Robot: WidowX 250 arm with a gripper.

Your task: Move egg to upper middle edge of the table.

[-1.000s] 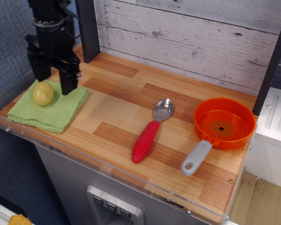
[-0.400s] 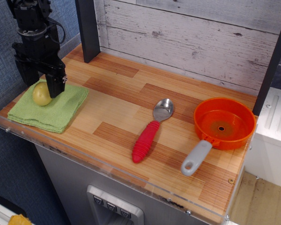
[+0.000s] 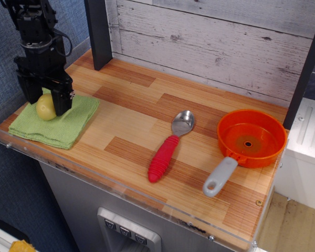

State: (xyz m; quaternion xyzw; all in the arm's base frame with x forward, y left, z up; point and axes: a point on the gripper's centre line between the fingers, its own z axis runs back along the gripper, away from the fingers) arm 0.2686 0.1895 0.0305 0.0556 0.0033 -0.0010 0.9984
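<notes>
The wooden surface [image 3: 142, 121] ran from the near-left corner to the far right, backed by a whitewashed plank wall [image 3: 215, 37] and edged at the front by a clear acrylic rim. On its right end sat an orange pan [image 3: 251, 137] with a grey handle pointing toward the near edge. At the left end lay a folded green cloth [image 3: 68, 123]. Above that cloth hung the black gripper [image 3: 44, 102], its jaws apart and straddling the egg [image 3: 45, 107], one finger on each side of it; whether the pads actually touched the egg could not be told. The egg itself, pale yellow-green, rested on the cloth near the left edge of the surface. Near the middle lay a spoon [image 3: 168, 148] with a red ribbed handle, its metal bowl pointing toward the wall, well apart from both pan and cloth.
</notes>
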